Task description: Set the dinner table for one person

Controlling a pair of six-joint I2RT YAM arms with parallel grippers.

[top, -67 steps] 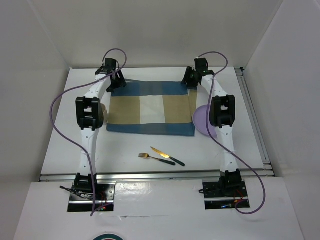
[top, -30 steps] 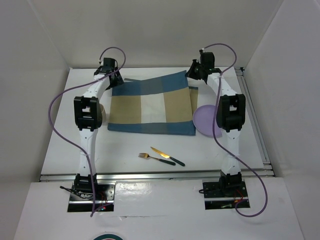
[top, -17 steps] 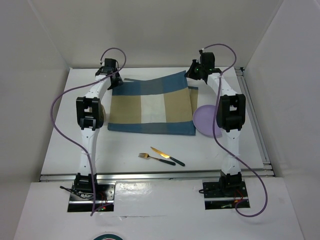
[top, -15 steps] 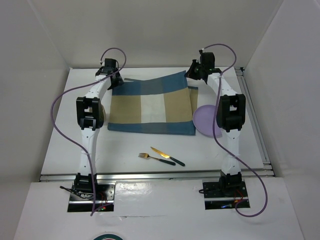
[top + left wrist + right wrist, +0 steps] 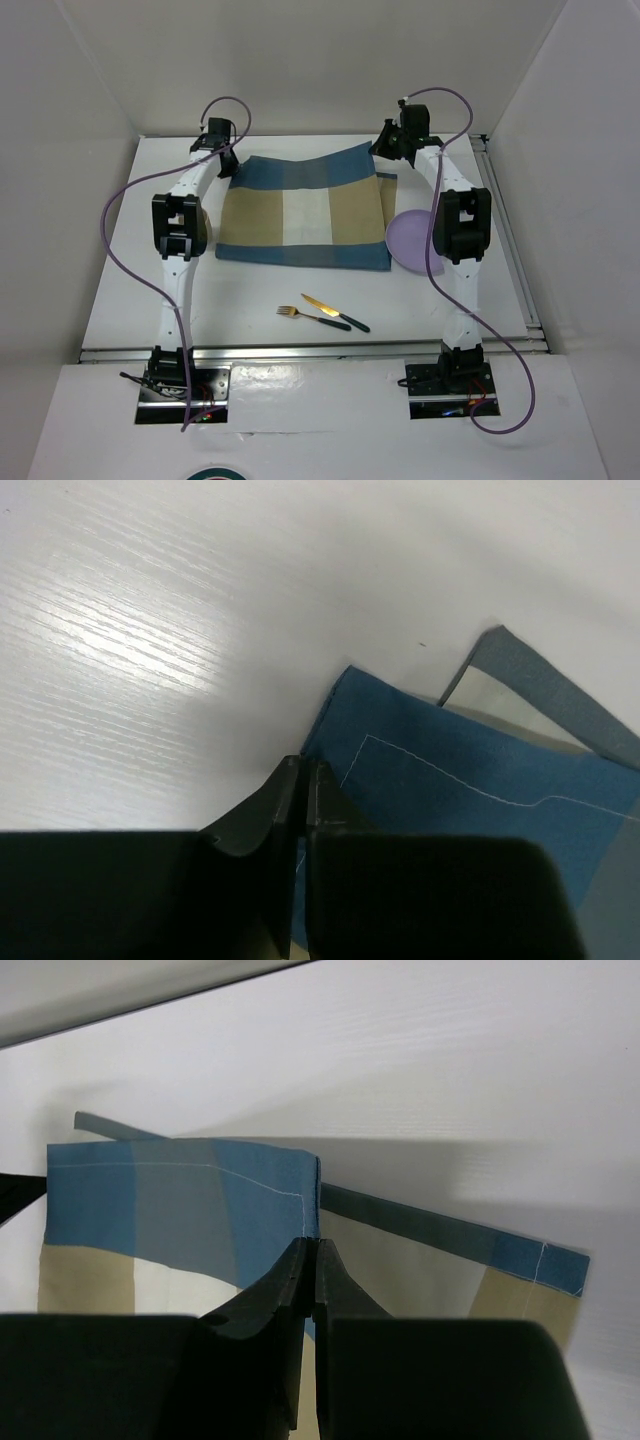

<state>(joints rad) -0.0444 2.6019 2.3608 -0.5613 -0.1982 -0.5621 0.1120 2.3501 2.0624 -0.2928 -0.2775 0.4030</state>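
A blue-and-tan checked placemat (image 5: 300,215) lies on the white dinner table (image 5: 250,300). My left gripper (image 5: 228,165) is at the mat's far left corner. In the left wrist view its jaws (image 5: 303,770) are pressed together, with the blue cloth (image 5: 450,780) just beyond their tips. My right gripper (image 5: 385,150) is shut on the far right corner and holds it raised above the table. In the right wrist view the blue hem (image 5: 180,1210) stands up from between the fingertips (image 5: 308,1250), and the folded lower layer shows behind it.
A purple plate (image 5: 405,240) lies just right of the mat, partly under the right arm. A fork (image 5: 300,315) and a gold-bladed knife (image 5: 335,313) lie near the front. Something brownish (image 5: 206,232) is half hidden beneath the left arm. White walls enclose the table.
The left jaws have closed at the mat's far left corner. The right gripper lifted the far right corner about two seconds ago and has since held it still.
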